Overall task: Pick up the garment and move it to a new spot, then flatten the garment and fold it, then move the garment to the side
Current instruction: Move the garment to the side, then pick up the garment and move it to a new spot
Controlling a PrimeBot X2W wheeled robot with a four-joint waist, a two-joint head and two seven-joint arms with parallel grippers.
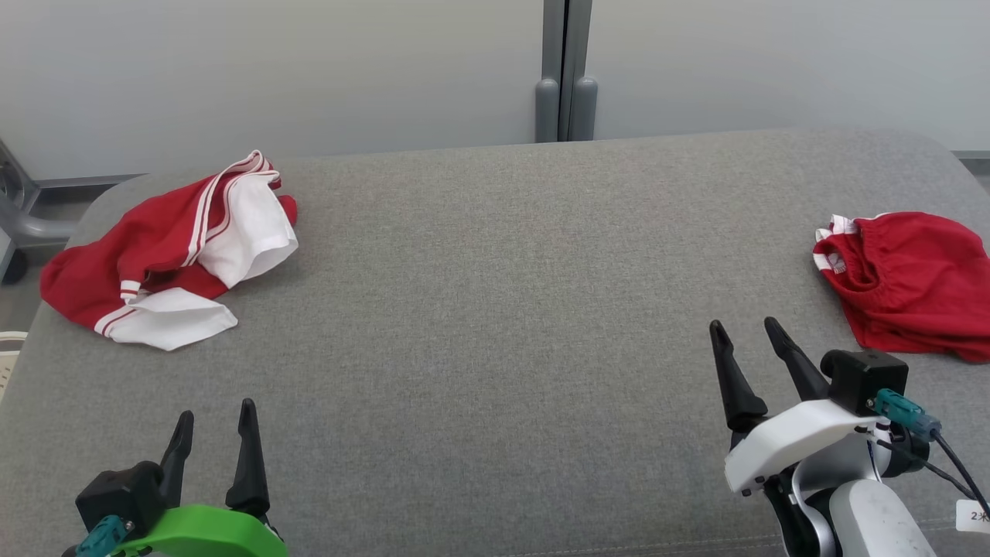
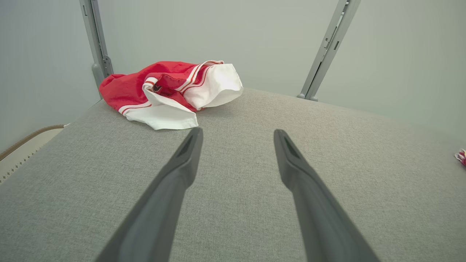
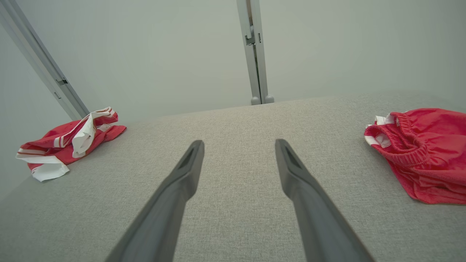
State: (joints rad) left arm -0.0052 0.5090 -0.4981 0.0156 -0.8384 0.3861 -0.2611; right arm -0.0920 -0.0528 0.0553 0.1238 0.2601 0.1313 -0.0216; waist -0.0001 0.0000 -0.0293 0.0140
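Both hands gape wide, empty: left hand [image 1: 216, 411], right hand [image 1: 745, 323]. Crumpled red-and-white garment [image 1: 166, 247] sits at ten o'clock on the grey woven worktop [image 1: 495, 309]; elastic-waisted red shorts [image 1: 913, 282] at three.

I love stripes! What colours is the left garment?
The left garment is red with white panels and stripes; left wrist view shows it best.

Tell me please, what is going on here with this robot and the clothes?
A two-armed robot faces a grey padded surface and holds nothing. Its left gripper and right gripper are both open, over the near part of the surface, apart from any cloth. A crumpled red and white garment lies at the far left, and a red garment lies bunched at the right edge. The left one is not yet flattened or folded.
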